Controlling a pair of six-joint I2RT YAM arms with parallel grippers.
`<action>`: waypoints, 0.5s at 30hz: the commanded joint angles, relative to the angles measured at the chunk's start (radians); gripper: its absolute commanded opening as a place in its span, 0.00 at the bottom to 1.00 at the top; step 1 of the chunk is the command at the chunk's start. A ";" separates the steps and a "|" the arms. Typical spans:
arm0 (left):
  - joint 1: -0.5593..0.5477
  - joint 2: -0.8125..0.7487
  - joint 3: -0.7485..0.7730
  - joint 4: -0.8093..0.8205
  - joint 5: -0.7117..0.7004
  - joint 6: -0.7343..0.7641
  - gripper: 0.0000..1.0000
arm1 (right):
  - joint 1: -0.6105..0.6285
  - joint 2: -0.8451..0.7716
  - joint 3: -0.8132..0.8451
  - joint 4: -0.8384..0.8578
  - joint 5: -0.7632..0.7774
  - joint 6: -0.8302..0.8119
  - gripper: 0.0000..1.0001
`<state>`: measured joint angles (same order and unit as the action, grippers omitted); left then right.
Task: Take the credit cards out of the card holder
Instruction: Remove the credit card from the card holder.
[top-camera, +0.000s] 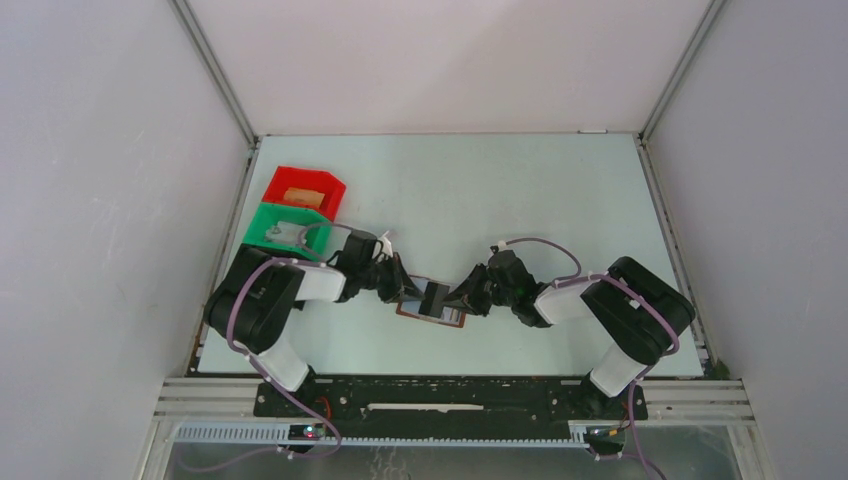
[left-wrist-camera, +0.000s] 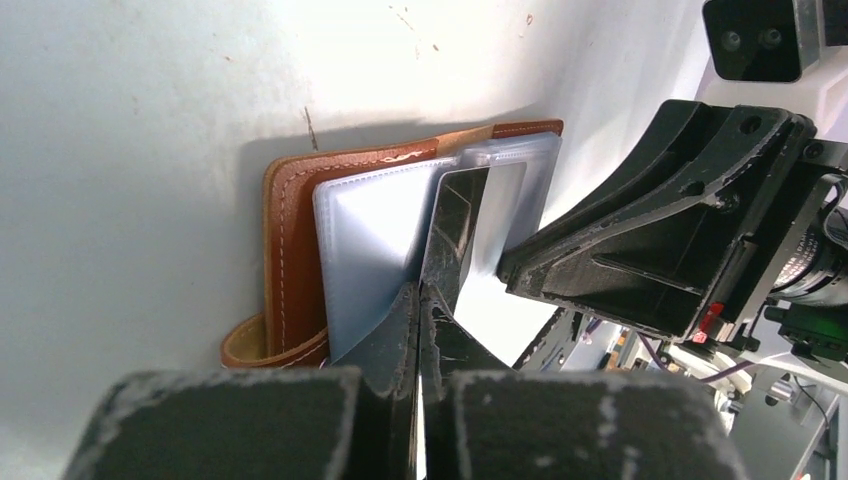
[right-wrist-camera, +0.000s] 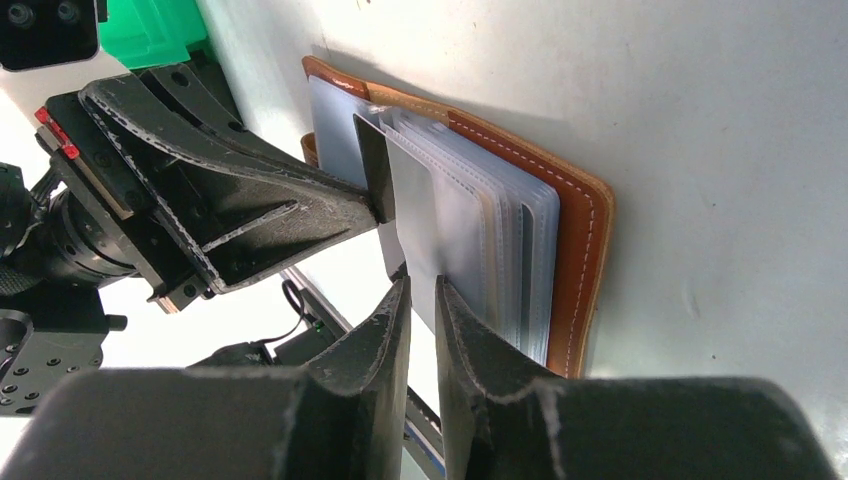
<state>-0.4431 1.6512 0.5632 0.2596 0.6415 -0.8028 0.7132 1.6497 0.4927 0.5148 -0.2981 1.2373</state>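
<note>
Item: card holder (right-wrist-camera: 585, 225), brown leather, lying open at the near middle of the table (top-camera: 480, 190), between both arms. Dark grey credit card (left-wrist-camera: 470, 225): raised among the clear sleeves (right-wrist-camera: 460, 235). The left gripper (left-wrist-camera: 420, 300) is closed tight on the card's corner, likely to draw it free. The right gripper (right-wrist-camera: 420, 290) is nipped on the clear sleeves, apparently steadying them.

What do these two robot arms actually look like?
The left arm and right arm are chunky black housings joined by white links, each carrying a looped greyish-purple cable. The left gripper and right gripper have black wedge-shaped fingers, scuffed pale at the edges.
</note>
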 joint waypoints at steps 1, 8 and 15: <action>-0.094 -0.049 0.015 -0.032 0.183 -0.004 0.00 | 0.023 0.030 -0.021 -0.076 0.056 -0.016 0.24; -0.089 -0.171 0.035 -0.226 0.013 0.043 0.00 | 0.014 0.024 -0.037 -0.058 0.045 -0.013 0.24; -0.089 -0.220 0.062 -0.317 -0.032 0.070 0.00 | 0.010 0.008 -0.037 -0.055 0.041 -0.031 0.24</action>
<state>-0.5110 1.4822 0.5652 -0.0097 0.5724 -0.7586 0.7147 1.6444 0.4778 0.5323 -0.3031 1.2392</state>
